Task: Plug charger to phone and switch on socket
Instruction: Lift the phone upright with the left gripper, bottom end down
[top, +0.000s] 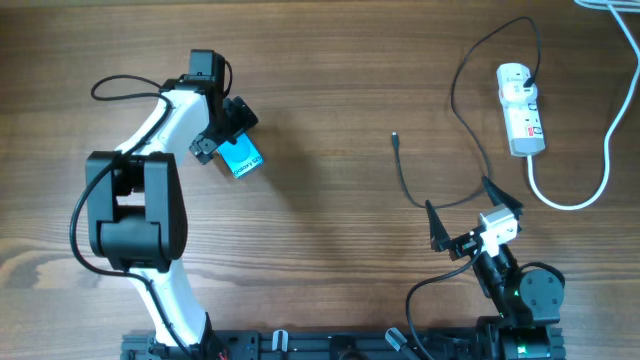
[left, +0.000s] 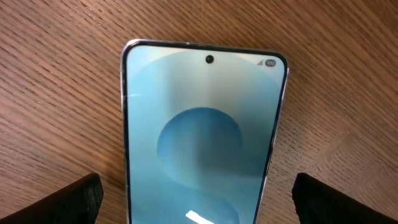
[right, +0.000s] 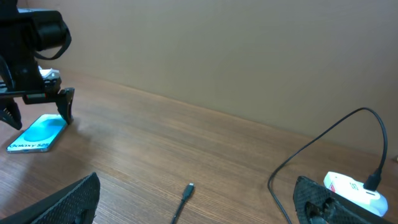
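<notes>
**Phone** (top: 241, 159) lies flat, screen up, on the tabletop (top: 320, 60), left of centre and nearer the far edge than the near one. The left jaws stand spread, one finger (left: 78, 199) outside each long edge of the phone and apart from it, grasping nothing. The right jaws, by the near right corner, are likewise spread and empty.

**Charger** (top: 396, 138) ends in a small connector tip right of centre, well apart from the phone. Its thin black cable curves back past the right jaws (whether it touches them cannot be told) and loops to the socket (top: 521, 108) near the far right corner. A thick white cord (top: 575, 195) leaves the socket toward the right edge.

**Handling, as judged.**
- **Phone:** it is rigid, flat and light, with smooth glass and rounded edges, so probably slippery and easily marked. The long edges are the place to clamp, leaving the short end with the port free (the port itself is not in view).
- **Charger:** it is limp and nearly weightless. The hold belongs on the stiff connector body just behind the tip, since the cable would bend away.
- **Socket:** it looks light enough to slide when its switch is pressed.
</notes>
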